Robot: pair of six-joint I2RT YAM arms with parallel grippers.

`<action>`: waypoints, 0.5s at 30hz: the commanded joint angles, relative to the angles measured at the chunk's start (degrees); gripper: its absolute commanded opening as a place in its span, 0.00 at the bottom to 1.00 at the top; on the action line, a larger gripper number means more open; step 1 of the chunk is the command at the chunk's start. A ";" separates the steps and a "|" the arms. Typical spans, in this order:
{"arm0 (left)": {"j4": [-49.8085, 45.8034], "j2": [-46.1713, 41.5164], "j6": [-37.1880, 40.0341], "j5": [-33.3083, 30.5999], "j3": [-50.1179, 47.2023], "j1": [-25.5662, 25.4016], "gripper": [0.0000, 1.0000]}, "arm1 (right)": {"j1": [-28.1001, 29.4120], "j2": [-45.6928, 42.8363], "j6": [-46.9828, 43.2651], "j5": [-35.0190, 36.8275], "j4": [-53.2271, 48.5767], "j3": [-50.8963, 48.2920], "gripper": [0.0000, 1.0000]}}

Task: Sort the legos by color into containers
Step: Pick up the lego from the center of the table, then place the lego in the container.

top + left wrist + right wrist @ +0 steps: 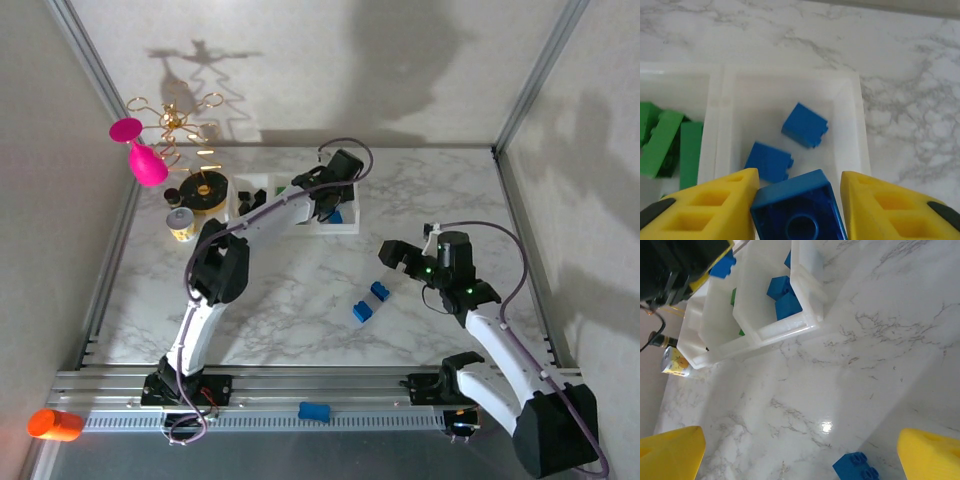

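My left gripper [330, 205] [800, 176] hangs over the right-hand compartment of the clear containers tray [300, 232] [720, 125], shut on a blue lego [797, 210] that sits tilted between the yellow fingers. Three blue legos [805, 125] [769, 161] lie in that compartment below it. Green legos [665, 145] fill the middle compartment. My right gripper [400, 258] [801, 440] is wide open above bare marble, right of the tray. Two more blue legos [381, 291] [362, 311] lie on the table just near of it; one of them [855, 467] lies low between its fingers.
A black-and-gold disc [208, 190], a small can [181, 224] and a pink glass [145, 160] stand left of the tray. A light-blue piece [314, 411] lies on the front rail and an orange cylinder [55, 424] at the near left corner.
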 commanded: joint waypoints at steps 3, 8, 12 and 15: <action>-4.17 7.48 1.22 -1.72 7.22 0.19 0.46 | 0.37 -0.01 -1.38 -0.35 1.22 1.62 0.99; -4.24 8.61 0.86 -0.67 8.69 0.78 0.49 | 0.44 -0.17 -2.41 1.07 0.01 1.75 0.99; -4.41 7.93 1.14 -0.28 8.67 1.07 0.54 | 0.41 0.20 -2.89 1.73 -0.83 2.13 0.99; -4.90 6.71 1.40 0.29 8.58 1.08 0.55 | 0.45 0.63 -3.06 1.88 -1.49 2.43 0.99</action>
